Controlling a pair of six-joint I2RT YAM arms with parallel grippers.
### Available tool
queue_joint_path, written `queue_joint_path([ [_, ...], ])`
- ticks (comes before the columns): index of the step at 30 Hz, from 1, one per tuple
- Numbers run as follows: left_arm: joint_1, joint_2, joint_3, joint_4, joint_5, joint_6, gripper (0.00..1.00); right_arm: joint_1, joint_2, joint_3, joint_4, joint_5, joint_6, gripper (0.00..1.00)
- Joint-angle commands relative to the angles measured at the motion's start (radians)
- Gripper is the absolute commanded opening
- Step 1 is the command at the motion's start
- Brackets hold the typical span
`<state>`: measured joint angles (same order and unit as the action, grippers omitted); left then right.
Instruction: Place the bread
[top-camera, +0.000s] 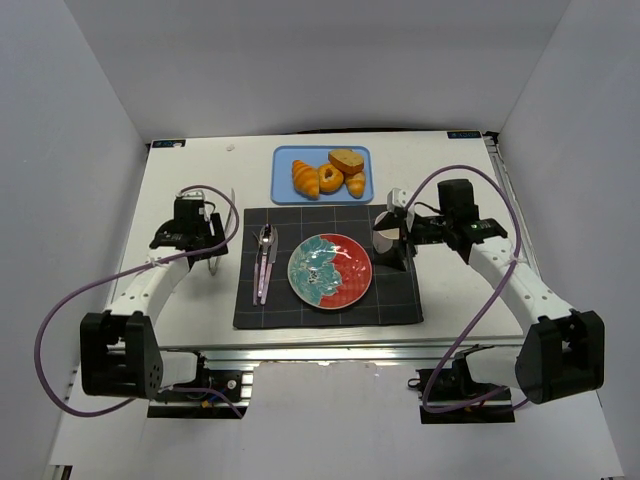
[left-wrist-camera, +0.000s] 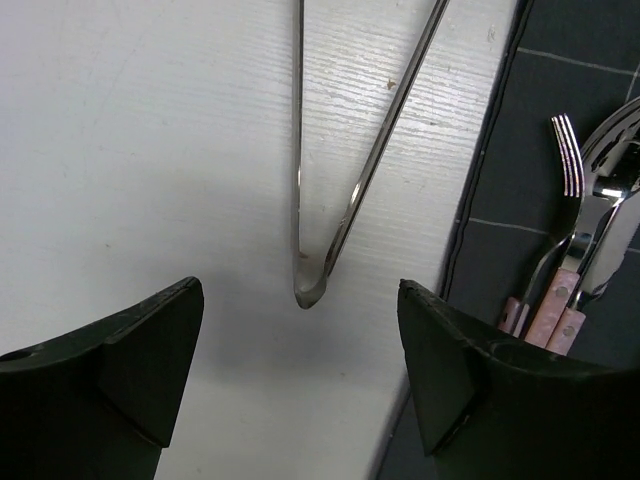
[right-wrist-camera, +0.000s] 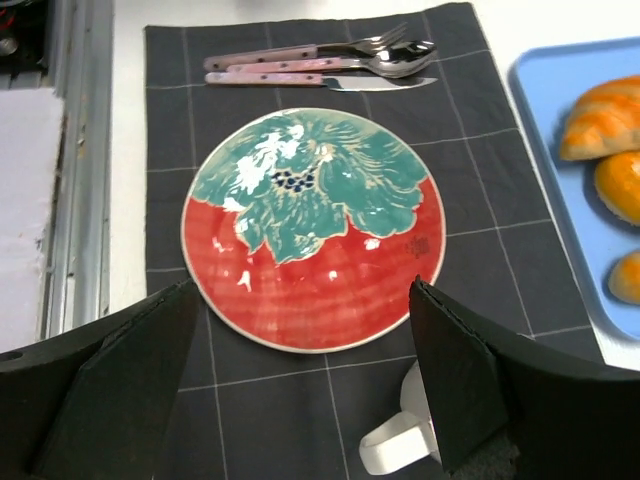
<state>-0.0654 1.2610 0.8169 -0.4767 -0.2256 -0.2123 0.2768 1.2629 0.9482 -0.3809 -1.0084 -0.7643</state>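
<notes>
The bread (top-camera: 331, 178) sits between croissants (top-camera: 305, 179) (cut roll (top-camera: 346, 159) behind) on blue tray (top-camera: 285, 158).

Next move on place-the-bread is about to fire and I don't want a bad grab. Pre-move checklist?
1. bread on the blue tray: ok.
2. plate empty: ok.
3. left gripper open, above the tongs on the table: ok.
4. right gripper open, holding nothing: ok.
5. right gripper's clearance from the cup: cannot tell.
</notes>
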Motion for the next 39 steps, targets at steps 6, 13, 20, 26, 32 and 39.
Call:
queue_joint_path([
  [6, 0.003, 0.044, 0.034, 0.092, 0.087, 0.085, 0.88, -0.002, -0.025, -0.020, 0.221, 0.142, 0.260, 0.89],
  [13, 0.003, 0.101, -0.036, 0.182, 0.149, 0.197, 0.88, -0.002, -0.033, -0.006, 0.271, 0.229, 0.333, 0.89],
  [20, 0.003, 0.291, 0.017, 0.213, 0.146, 0.243, 0.85, -0.002, -0.040, -0.009, 0.258, 0.221, 0.339, 0.89],
  [26, 0.012, 0.393, 0.070, 0.233, 0.143, 0.268, 0.83, -0.004, -0.053, -0.012, 0.244, 0.234, 0.326, 0.90],
  [32, 0.059, 0.451, 0.080, 0.283, 0.216, 0.243, 0.77, -0.004, -0.054, -0.017, 0.243, 0.246, 0.323, 0.89],
  [39, 0.104, 0.525, 0.114, 0.273, 0.278, 0.235, 0.54, -0.005, -0.053, -0.017, 0.243, 0.251, 0.316, 0.89],
])
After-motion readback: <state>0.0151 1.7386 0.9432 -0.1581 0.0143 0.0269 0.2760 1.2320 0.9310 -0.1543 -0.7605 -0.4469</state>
